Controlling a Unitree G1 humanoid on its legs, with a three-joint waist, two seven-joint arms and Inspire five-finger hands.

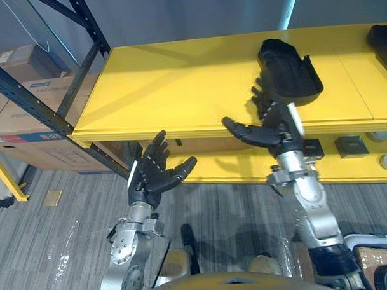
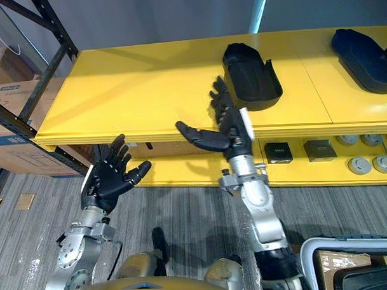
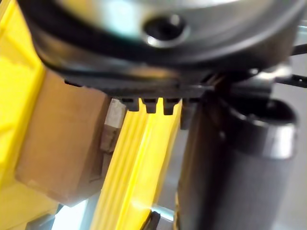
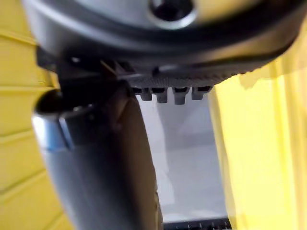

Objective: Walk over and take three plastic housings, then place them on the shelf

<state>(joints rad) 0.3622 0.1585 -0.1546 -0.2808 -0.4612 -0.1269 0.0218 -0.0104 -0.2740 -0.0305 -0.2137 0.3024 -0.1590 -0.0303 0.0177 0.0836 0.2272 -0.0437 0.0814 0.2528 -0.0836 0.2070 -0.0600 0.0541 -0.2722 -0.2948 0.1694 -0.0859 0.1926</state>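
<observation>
Overhanging grey floor [image 1: 63,245], yellow shelf [image 1: 178,82] bears black housing [image 1: 289,75]; left robot hand [image 1: 153,176], right robot hand [image 1: 269,124] splayed.

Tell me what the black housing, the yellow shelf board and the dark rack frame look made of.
Black housing: moulded plastic by its look, matte, thin raised walls round a hollow. Yellow shelf board: smooth painted sheet, probably metal; soft sheen. Dark rack frame: likely painted steel, slim straight bars.

Left housing [image 2: 249,78] and right housing [image 2: 367,61] lie on shelf [image 2: 147,89]
</observation>
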